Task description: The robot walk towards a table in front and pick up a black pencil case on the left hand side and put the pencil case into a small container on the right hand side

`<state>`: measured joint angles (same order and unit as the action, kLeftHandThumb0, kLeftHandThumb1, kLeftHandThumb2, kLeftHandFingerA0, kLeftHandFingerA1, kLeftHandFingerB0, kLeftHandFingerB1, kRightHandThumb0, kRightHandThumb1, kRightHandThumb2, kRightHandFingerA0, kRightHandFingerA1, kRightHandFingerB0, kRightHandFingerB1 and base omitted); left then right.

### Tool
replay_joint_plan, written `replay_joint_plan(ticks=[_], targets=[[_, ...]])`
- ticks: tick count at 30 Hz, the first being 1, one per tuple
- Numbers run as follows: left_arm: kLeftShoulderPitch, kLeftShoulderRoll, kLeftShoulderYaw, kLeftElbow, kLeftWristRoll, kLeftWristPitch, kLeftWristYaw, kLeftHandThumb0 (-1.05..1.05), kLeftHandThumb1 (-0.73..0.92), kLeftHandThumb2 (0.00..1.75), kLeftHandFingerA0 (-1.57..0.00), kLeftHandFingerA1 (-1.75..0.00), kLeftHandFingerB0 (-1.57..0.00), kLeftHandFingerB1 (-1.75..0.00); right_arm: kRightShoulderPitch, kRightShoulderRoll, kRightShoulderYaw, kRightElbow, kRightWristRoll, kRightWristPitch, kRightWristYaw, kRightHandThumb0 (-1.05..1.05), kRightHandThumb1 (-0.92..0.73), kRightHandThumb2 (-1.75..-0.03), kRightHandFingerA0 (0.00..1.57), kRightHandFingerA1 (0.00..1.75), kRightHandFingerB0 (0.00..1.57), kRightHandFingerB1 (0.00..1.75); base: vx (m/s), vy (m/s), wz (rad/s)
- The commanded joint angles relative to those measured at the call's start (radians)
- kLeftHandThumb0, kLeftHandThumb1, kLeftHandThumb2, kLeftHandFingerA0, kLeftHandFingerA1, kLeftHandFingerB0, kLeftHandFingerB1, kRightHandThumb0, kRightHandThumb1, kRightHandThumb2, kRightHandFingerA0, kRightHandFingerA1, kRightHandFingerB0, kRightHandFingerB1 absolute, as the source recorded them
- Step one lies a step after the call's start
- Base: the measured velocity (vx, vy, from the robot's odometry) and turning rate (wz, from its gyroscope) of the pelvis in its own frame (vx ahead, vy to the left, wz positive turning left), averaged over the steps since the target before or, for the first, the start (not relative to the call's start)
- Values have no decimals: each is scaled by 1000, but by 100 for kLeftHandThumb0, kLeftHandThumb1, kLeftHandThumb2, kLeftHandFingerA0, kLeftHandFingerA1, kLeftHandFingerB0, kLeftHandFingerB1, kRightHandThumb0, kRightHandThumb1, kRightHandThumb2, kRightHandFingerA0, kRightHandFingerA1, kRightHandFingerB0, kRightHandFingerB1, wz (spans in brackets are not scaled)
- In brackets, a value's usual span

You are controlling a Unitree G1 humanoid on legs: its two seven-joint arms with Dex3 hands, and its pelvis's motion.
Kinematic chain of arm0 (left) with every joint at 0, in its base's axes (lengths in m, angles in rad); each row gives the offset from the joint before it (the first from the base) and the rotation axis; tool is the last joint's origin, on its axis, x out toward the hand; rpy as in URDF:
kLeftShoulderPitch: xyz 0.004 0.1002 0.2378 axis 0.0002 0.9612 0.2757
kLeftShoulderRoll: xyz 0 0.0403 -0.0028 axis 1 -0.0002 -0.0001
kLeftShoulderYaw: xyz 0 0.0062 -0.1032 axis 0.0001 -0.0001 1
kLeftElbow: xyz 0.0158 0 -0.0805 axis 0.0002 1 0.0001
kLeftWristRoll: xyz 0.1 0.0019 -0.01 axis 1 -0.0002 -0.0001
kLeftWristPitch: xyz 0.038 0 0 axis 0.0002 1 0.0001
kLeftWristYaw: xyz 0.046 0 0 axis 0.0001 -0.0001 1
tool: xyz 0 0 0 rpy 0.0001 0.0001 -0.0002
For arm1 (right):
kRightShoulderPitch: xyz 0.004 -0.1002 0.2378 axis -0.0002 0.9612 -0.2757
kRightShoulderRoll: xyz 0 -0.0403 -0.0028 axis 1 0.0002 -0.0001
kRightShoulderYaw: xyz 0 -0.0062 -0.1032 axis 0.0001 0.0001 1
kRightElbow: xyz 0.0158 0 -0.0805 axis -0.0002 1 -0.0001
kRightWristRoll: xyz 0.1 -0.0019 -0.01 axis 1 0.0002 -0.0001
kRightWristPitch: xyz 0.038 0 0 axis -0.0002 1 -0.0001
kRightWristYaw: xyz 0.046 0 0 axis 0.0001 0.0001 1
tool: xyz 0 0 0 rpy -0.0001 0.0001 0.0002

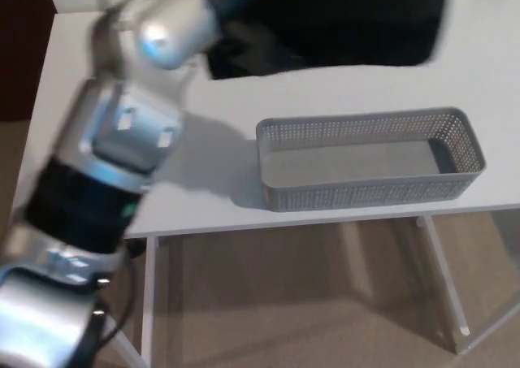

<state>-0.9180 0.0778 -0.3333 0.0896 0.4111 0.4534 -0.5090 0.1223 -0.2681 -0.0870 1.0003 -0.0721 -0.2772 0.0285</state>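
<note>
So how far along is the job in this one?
Approach looks done: the white table is directly below. The left arm stretches over it into a blurred black shape; hand or pencil case, I cannot tell. The grey container is empty, so the drop remains.

The perforated basket (366,193) stands on the table (341,92), right of the middle and close to the near edge, its long side running along that edge. The left arm (122,140) crosses above the table's left part, from the near left corner toward the far middle. Behind the basket, over the table's far part, is a blurred mass (349,19) that cannot be made out.
</note>
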Motion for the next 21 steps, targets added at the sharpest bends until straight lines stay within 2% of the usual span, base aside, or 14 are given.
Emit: replay_joint_plan(ticks=[1,4,5,7,9,10,12,13,15,16,17,18,19,21], targets=[[-66,-129,-61,86,-10,139,9,-24,76,74,-70,-99,-74,-91,12,-4,-5,0,12,11,16,-32,-59,-58,57,44,56,42,0,0,0],[-82,-184,-63,157,-17,123,38,-23,77,74,-64,-125,-69,-100,16,-7,-3,-3,10,2,18,-32,-59,-57,59,45,56,41,0,0,0],[-94,-219,-66,201,-14,126,60,-24,82,67,-60,-93,-66,-82,16,-7,-4,-12,14,3,25,-31,-59,-57,57,45,57,42,0,0,0],[-102,-234,-61,223,-10,126,68,-24,82,67,-60,-93,-66,-82,14,-6,-4,-18,14,6,27,-31,-59,-57,57,45,57,42,0,0,0],[-121,-278,-61,296,-8,119,101,-23,76,78,-64,-115,-66,-92,0,-5,-4,-6,13,-5,30,-32,-58,-57,60,49,59,43,0,0,0],[-127,-292,-57,323,-9,114,112,-23,69,86,-73,-142,-68,-101,-6,-5,-1,-5,9,-8,26,-33,-58,-57,60,49,59,43,0,0,0],[-127,-309,-58,355,-7,107,130,-23,68,90,-78,-148,-72,-104,-12,-7,10,-2,-6,-6,18,-34,-59,-57,60,47,58,42,0,0,0],[-117,-320,-62,368,-5,110,139,-24,64,93,-83,-154,-70,-114,-8,-6,12,-9,-7,0,17,-33,-60,-58,61,45,56,41,0,0,0],[-102,-328,-65,378,-5,117,143,-25,64,88,-80,-157,-72,-111,-3,-5,12,-13,-2,5,25,-33,-60,-58,57,44,56,41,0,0,0],[-89,-329,-63,375,-8,116,148,-24,66,86,-79,-158,-66,-101,-1,-5,13,-13,-1,4,26,-32,-60,-58,56,43,56,41,0,0,0],[-83,-329,-63,373,-9,116,150,-24,66,86,-79,-158,-66,-101,0,-5,14,-13,-1,4,26,-32,-60,-58,56,43,56,41,0,0,0],[-62,-339,-48,387,-19,127,171,-23,63,81,-77,-156,-56,-47,-2,-4,12,-9,1,-5,24,-33,-59,-58,56,43,57,41,0,0,0],[-52,-337,-46,391,-21,117,177,-21,70,75,-78,-148,-60,-55,-4,-5,14,-8,-2,-5,23,-33,-59,-58,54,43,58,41,0,0,0],[-32,-324,-47,398,-20,89,192,-22,74,70,-77,-143,-57,-50,-13,-5,16,1,-2,-7,24,-33,-59,-58,55,43,59,41,0,0,0]])
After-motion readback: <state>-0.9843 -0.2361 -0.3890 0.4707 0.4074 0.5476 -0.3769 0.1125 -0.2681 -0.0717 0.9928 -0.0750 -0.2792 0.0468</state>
